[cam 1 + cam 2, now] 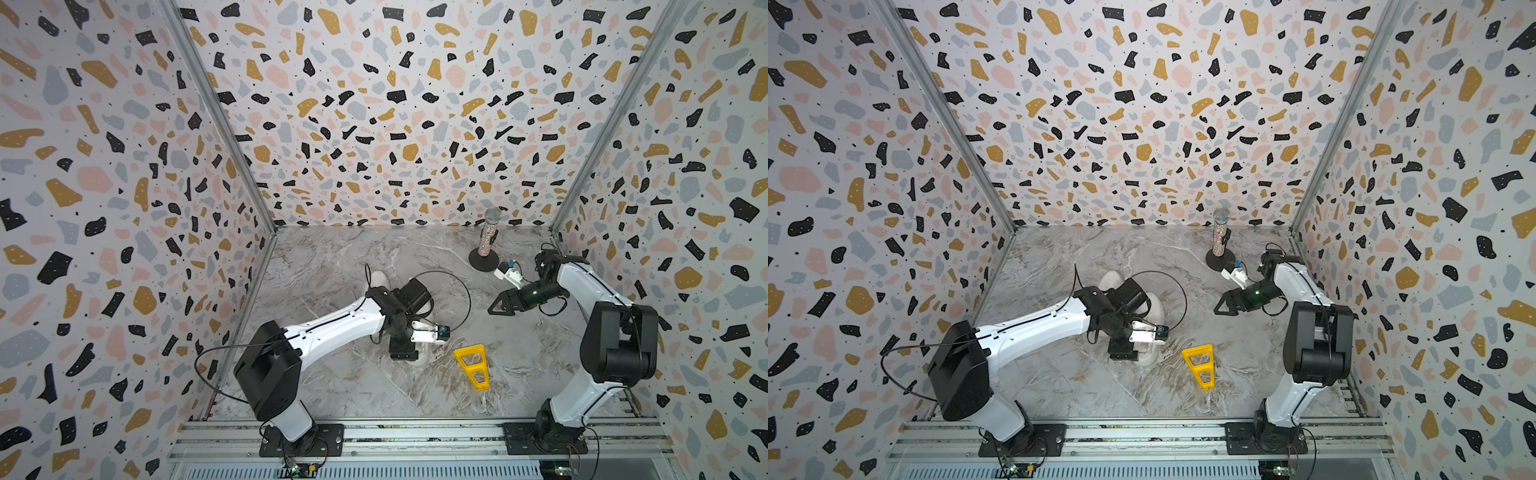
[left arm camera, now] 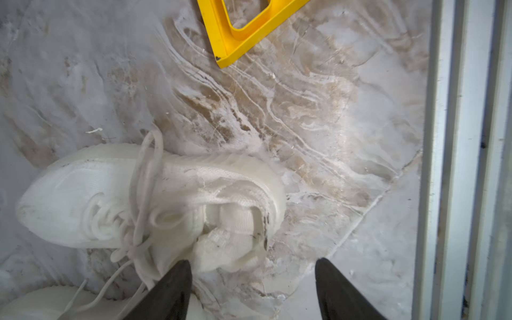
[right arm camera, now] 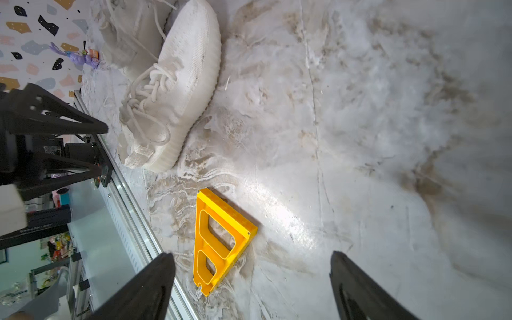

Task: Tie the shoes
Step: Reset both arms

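Though left arm (image 1: 332, 328) hides shoes (image 1: 377, 279), frame (image 1: 469, 350) nearby.

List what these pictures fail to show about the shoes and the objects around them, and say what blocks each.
Shoes, both top views: the left arm covers most of them, laces included.
Second shoe, left wrist view: cut off by the picture edge.
Yellow frame, left wrist view: cut off by the picture edge.
Purple figure, right wrist view: too small and blurred to identify.

Both arms (image 1: 332, 328) wear white shells, black joints, looping black cables (image 1: 469, 299), and black triangular end effectors (image 1: 495, 308).
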